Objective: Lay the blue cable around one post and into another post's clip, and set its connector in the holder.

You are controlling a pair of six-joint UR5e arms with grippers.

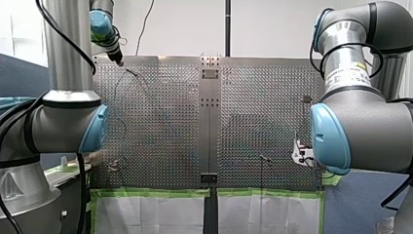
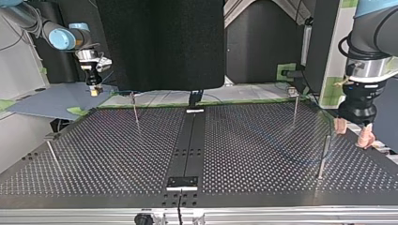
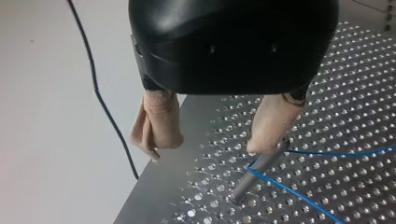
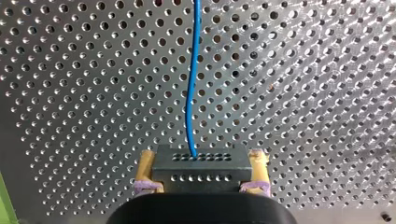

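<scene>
- Tracing the blue cable (image 4: 190, 93) in the right wrist view: leaves the holed face of the black connector (image 4: 201, 167) and runs straight off across the perforated bench (image 4: 70, 93), with one slight bend of slack.
- Clamped on the connector's two sides by my right gripper (image 4: 201, 186), yellow pads pressed against it. Probably held so that the free end cannot wander while the rest of the cable is routed.
- Hangs low at the bench's right edge in the front view, toward the near side. Not yet set in any holder, and cannot tell from these views which fixture that holder is.
- Bends around a metal post (image 3: 256, 172) in the left wrist view, one strand leaving sideways and another slanting away lower down, so the wrap looks done or close to it.
- Poised over that post: my left gripper (image 3: 208, 147), open, beige-padded fingers spread and gripping nothing, one fingertip just beside the post's top. Likely placed there to guide the cable at the bend.
- Stands at the top view's right, on the near side, with other posts (image 2: 135, 111) well apart across the bench. Any clip is too small to make out.
- Judged remaining: seating the cable in a clip, then the connector in its holder.
</scene>
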